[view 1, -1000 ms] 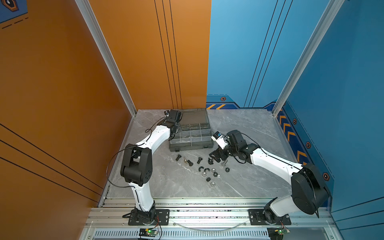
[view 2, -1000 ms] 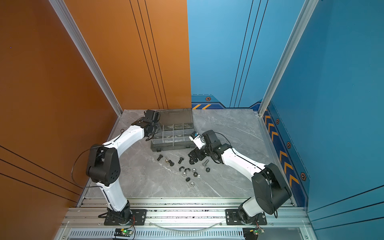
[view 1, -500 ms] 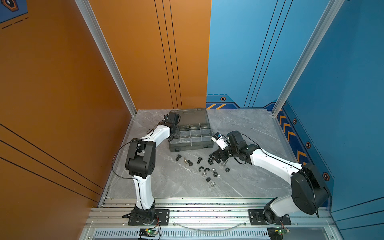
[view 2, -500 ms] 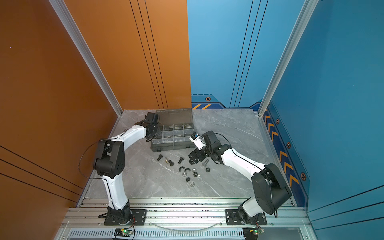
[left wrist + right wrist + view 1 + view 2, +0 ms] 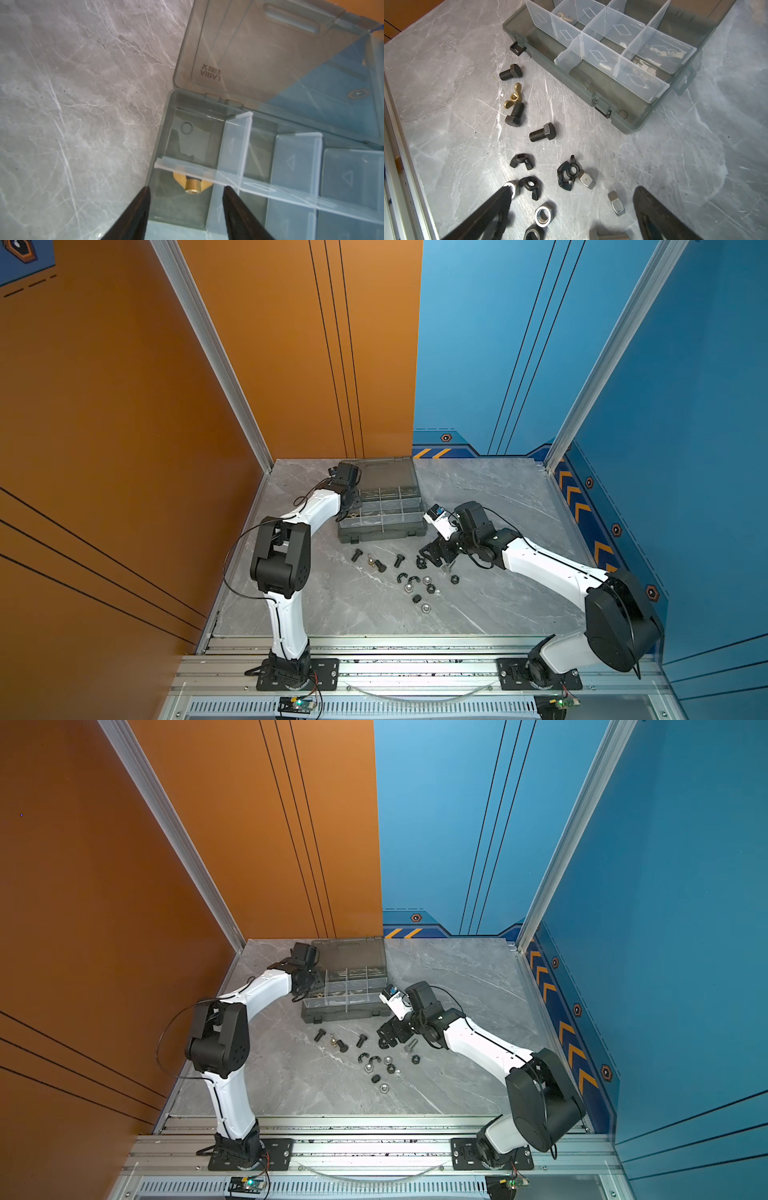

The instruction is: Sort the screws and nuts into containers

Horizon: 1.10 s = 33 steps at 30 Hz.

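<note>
The dark grey organiser case (image 5: pixel 382 533) (image 5: pixel 345 1014) lies open at the back of the table, its containers split by clear dividers (image 5: pixel 236 145). My left gripper (image 5: pixel 187 187) (image 5: pixel 351 510) hangs open over the case's left end compartment, where a brass wing nut (image 5: pixel 192 186) lies loose, apart from both fingers. My right gripper (image 5: pixel 574 188) (image 5: pixel 430 556) is open wide just above the scattered nuts: black wing nuts (image 5: pixel 521 161) and silver hex nuts (image 5: pixel 543 214). Three black screws (image 5: pixel 543 133) (image 5: pixel 399 560) and a second brass wing nut (image 5: pixel 512 98) lie in front of the case. A silver screw (image 5: pixel 609 235) lies by the right fingers.
The smoky lid (image 5: pixel 270 52) leans back behind the compartments, close to the orange wall. An aluminium rail (image 5: pixel 374 645) edges the table's front. Bare marble table (image 5: pixel 498 497) stretches to the right of the case.
My left gripper has opened over the case's left end, and that arm's elbow has swung right. The right arm has stayed still.
</note>
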Motion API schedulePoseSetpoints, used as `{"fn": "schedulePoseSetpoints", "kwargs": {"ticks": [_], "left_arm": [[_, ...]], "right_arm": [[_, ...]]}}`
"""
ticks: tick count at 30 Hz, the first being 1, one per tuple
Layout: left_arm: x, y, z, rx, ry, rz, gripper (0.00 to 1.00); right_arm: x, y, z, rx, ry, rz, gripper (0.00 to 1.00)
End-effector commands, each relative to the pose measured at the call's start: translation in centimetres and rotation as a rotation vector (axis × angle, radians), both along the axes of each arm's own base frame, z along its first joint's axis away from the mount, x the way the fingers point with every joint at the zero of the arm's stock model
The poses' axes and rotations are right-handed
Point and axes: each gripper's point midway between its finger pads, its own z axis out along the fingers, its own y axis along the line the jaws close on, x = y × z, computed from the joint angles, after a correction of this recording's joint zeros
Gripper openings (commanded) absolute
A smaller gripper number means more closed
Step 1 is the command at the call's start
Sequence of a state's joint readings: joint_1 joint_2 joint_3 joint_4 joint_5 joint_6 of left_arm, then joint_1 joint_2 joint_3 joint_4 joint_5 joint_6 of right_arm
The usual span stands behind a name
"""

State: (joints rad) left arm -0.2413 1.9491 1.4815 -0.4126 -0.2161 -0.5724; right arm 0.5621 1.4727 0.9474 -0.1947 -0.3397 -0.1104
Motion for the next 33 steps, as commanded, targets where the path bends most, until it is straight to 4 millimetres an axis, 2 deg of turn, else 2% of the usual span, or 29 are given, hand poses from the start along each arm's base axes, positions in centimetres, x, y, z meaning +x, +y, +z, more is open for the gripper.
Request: {"fn": "schedulePoseSetpoints", "kwargs": {"ticks": [1, 3, 7, 9, 12, 17, 22, 25, 29, 33], "left_arm": [[-1.5, -1.8, 5.0, -0.020, -0.066, -0.061, 0.63], [-3.3, -3.1, 5.8, -0.021, -0.059, -0.092, 0.67], [-7.5, -5.5, 5.7, -0.001, -0.031, -0.130, 0.69], [-9.9, -7.2, 5.1, -0.001, -0.010, -0.162, 0.70], [-13.1, -8.7, 3.7, 0.000, 0.031, -0.183, 0.71], [-16.8, -10.2, 1.1, 0.042, 0.081, -0.258, 0.71], [-18.8, -9.4, -2.0, 0.028, 0.141, -0.207, 0.70], [-19.3, -8.9, -3.3, -0.001, 0.151, -0.145, 0.68], [-19.1, -8.4, -4.6, -0.044, 0.157, -0.077, 0.64], [-18.4, -8.4, -5.3, -0.069, 0.160, -0.039, 0.56]], "right_arm": [[-1.0, -0.3, 0.2, 0.009, 0.018, 0.004, 0.94], [-1.0, -0.4, 0.3, 0.012, 0.015, 0.002, 0.95], [-1.0, -0.6, 0.4, 0.016, 0.012, 0.000, 0.95], [-1.0, -0.7, 0.4, 0.016, 0.015, -0.001, 0.95], [-0.9, -1.0, 0.5, 0.016, 0.015, -0.008, 0.95], [-0.8, -1.5, 0.8, 0.022, 0.011, -0.020, 0.95], [-0.8, -1.7, 0.7, 0.033, 0.016, -0.025, 0.95], [-0.8, -1.6, 0.4, 0.035, 0.024, -0.025, 0.95], [-0.8, -1.5, 0.5, 0.047, 0.023, -0.029, 0.94], [-0.9, -1.5, 0.5, 0.054, 0.025, -0.030, 0.94]]}}
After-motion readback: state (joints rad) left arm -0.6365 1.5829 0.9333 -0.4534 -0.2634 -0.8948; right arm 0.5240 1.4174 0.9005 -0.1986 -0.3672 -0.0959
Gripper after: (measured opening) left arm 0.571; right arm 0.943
